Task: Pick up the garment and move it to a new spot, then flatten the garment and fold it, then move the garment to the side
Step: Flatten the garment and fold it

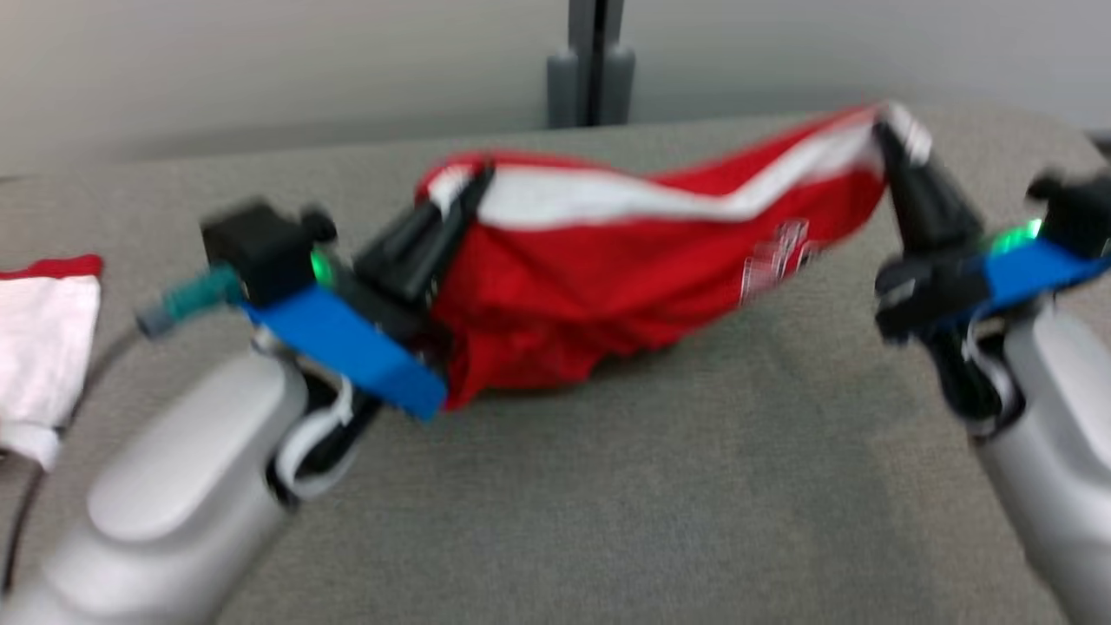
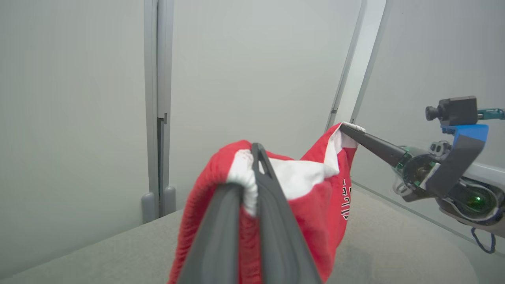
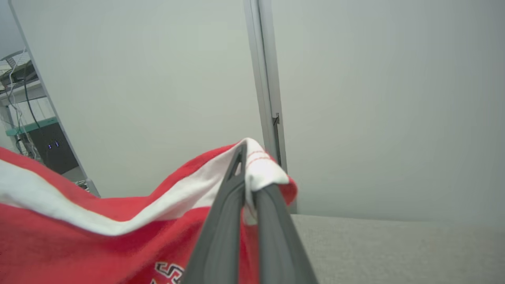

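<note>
Garment (image 1: 608, 286), red with white band, hangs strung between 2 end effectors over the gray table (image 1: 608, 503), toward its far side. Left end effector (image 1: 473, 178) is clamped tight on the left banded edge. Right end effector (image 1: 887, 132) is clamped on the right corner, higher up. Middle sags toward the table; can't tell if it touches. 1 white-and-red cloth (image 1: 43, 347) lies at the left edge.

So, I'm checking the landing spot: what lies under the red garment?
The grey table shows below the red garment, which hangs between the left gripper and right gripper. Its sagging folds cover the patch beneath them, so that part can't be seen.
</note>
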